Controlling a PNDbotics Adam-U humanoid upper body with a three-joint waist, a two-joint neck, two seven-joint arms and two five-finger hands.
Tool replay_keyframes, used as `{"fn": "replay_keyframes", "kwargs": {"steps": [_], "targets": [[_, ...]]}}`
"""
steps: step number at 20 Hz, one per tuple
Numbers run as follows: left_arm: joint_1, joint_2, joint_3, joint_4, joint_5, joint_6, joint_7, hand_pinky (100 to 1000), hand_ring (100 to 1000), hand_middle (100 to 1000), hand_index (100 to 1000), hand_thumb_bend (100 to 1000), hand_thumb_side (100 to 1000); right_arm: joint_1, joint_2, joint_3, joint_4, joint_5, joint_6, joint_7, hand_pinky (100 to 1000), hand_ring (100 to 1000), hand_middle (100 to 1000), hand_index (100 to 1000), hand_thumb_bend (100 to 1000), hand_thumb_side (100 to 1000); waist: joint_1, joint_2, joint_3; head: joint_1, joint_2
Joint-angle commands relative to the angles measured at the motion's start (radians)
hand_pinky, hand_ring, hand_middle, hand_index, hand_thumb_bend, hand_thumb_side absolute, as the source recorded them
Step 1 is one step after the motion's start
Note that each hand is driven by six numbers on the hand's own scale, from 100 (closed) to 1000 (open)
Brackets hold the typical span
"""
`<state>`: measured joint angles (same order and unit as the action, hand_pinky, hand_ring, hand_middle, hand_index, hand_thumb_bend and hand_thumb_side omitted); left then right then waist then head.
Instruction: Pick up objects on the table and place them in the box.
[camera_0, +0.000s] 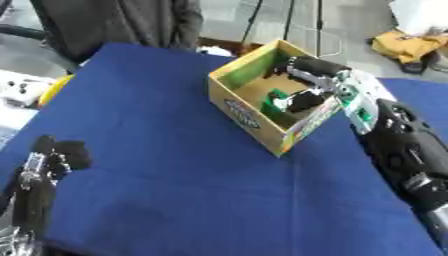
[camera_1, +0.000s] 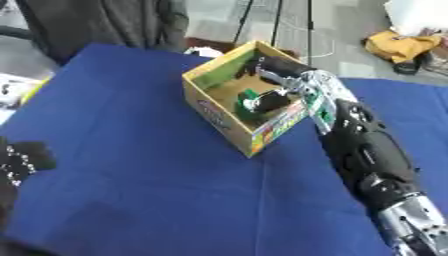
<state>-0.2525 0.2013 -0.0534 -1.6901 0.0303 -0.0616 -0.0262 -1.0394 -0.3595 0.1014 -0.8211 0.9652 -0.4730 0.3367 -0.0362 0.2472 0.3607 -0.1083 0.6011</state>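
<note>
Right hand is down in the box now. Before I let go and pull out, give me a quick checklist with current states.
1. Right hand inside the box: ok, it reaches in over the far right wall.
2. Green object over the box floor: ok, it sits inside by the hand.
3. Fingers around that object: cannot tell, the hand is too dark and blurred.
4. Box upright on the blue table: ok, open top up.
5. Left hand out of the way: ok, it hovers near the lower left, far from the box.
6. More objects left on the cloth: cannot tell; none shows on the visible part.
</note>
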Motion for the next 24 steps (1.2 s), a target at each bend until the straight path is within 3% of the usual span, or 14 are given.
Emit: {"fn": "replay_keyframes", "kwargs": {"steps": [1,5,8,11,15,18,21,24], "targets": [[-0.003,0.005,0.000,-0.019,0.002,-0.002,-0.002,669,605,558,687,424,989,-0.017,-0.011,0.002,-0.029,0.002,-0.017,-0.014,773,862,857,866,100,506,0.009,-0.022,-0.010,0.002,-0.003],[0.008,0.008,0.008,-0.015,0.000,-0.002,0.005,669,605,558,687,425,988,-0.005,-0.042,0.009,-0.121,-0.104,-0.036,-0.094,707,768,792,842,100,509,0.017,-0.033,-0.068,0.026,0.004],[0.021,0.015,0.018,-0.013,-0.003,-0.003,0.015,669,604,557,686,426,988,0.027,-0.090,0.016,-0.233,-0.283,-0.024,-0.152,684,742,772,818,100,514,0.022,-0.041,-0.125,0.056,0.008],[0.030,0.019,0.029,-0.012,-0.007,-0.003,0.026,669,604,557,686,427,987,0.099,-0.155,0.013,-0.371,-0.508,0.025,-0.192,656,710,746,792,100,555,0.025,-0.046,-0.177,0.085,0.012],[0.034,0.020,0.045,-0.011,-0.010,-0.004,0.042,669,604,557,686,427,987,0.302,-0.240,-0.030,-0.585,-0.890,0.148,-0.238,636,678,714,760,100,656,0.033,-0.043,-0.238,0.123,-0.001],[0.038,0.023,0.061,-0.012,-0.012,-0.005,0.057,669,604,557,686,428,984,0.490,-0.237,-0.112,-0.748,-1.122,0.232,-0.277,628,669,700,734,100,699,0.040,-0.040,-0.279,0.149,-0.005],[0.040,0.022,0.080,-0.014,-0.013,-0.006,0.075,669,604,557,686,427,983,0.631,-0.205,-0.179,-0.838,-1.208,0.289,-0.313,616,653,684,722,100,758,0.049,-0.037,-0.313,0.167,-0.011],[0.041,0.026,0.091,-0.016,-0.014,-0.007,0.088,669,604,557,686,427,982,0.753,-0.174,-0.214,-0.868,-1.280,0.322,-0.357,599,629,662,697,100,804,0.055,-0.035,-0.338,0.174,-0.011]]}}
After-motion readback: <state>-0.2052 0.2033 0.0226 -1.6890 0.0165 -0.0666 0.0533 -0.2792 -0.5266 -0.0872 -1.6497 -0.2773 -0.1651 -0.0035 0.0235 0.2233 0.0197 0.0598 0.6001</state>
